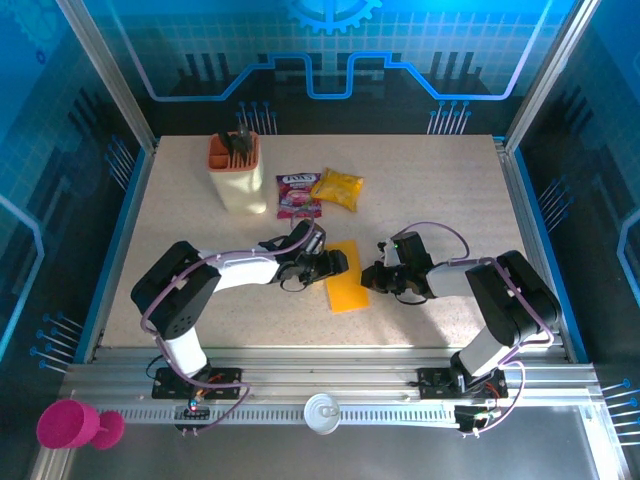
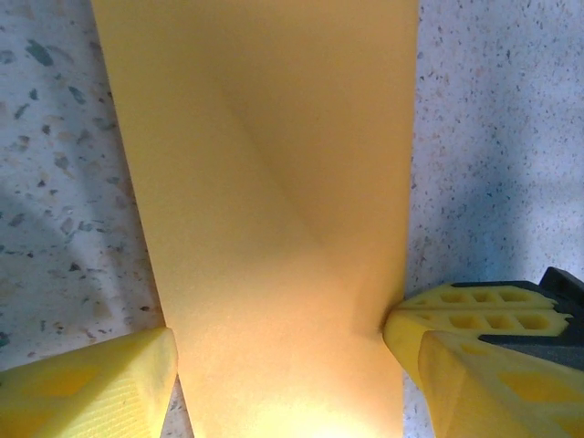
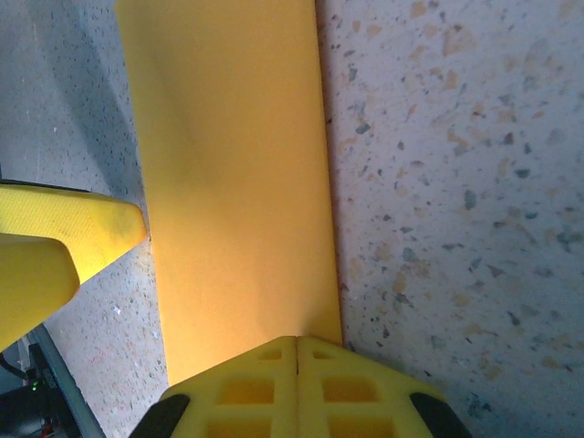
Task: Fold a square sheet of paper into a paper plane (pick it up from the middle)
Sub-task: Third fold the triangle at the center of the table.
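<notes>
The square sheet of paper [image 1: 347, 279], plain orange-yellow, lies on the speckled table folded into a narrow strip. My left gripper [image 1: 335, 263] reaches it from the left and stands open. In the left wrist view the paper [image 2: 274, 182] runs between the two yellow fingers of the left gripper [image 2: 283, 370], and the right gripper's shut tips touch its long edge. My right gripper [image 1: 372, 278] comes in from the right. In the right wrist view the right gripper [image 3: 297, 347] is shut, its joined tips at the right edge of the paper [image 3: 228, 164].
A cream holder [image 1: 240, 180] with an orange top stands at the back left. A purple-red packet [image 1: 297, 195] and a glossy yellow snack bag [image 1: 337, 187] lie just behind the paper. A pink cup [image 1: 68, 425] and a white disc [image 1: 322, 412] sit on the front rail.
</notes>
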You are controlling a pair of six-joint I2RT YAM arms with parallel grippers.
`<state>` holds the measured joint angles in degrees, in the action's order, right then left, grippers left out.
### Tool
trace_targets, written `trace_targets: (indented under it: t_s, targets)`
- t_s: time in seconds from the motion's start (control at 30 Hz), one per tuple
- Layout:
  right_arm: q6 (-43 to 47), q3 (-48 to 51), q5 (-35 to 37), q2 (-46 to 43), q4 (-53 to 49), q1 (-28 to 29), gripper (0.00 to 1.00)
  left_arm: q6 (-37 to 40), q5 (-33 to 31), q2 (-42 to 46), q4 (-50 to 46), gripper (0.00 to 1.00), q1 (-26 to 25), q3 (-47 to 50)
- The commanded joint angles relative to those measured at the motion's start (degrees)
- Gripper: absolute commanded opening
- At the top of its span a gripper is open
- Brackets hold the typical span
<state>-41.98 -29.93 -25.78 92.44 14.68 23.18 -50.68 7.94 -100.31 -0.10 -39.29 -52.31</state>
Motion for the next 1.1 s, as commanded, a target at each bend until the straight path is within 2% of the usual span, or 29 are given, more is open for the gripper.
trace_targets:
  t_s: [0.0, 0.57, 1.07]
  targets:
    - [0.2, 1.7, 2.2, 2.5, -3.0, -0.9, 0.00, 0.3, -3.0, 1.1, -1.9, 0.71, -0.5, 0.2]
    - [0.3, 1.6, 1.7, 2.9, -3.0, -1.3, 0.00, 0.3, -1.1, -2.5, -1.0, 0.71, -1.5, -3.1]
    - [0.6, 1.5, 1.9, 2.7, -3.7, -1.4, 0.00, -2.9, 0.7, 3.4, 4.8, 0.71, -2.3, 3.6]
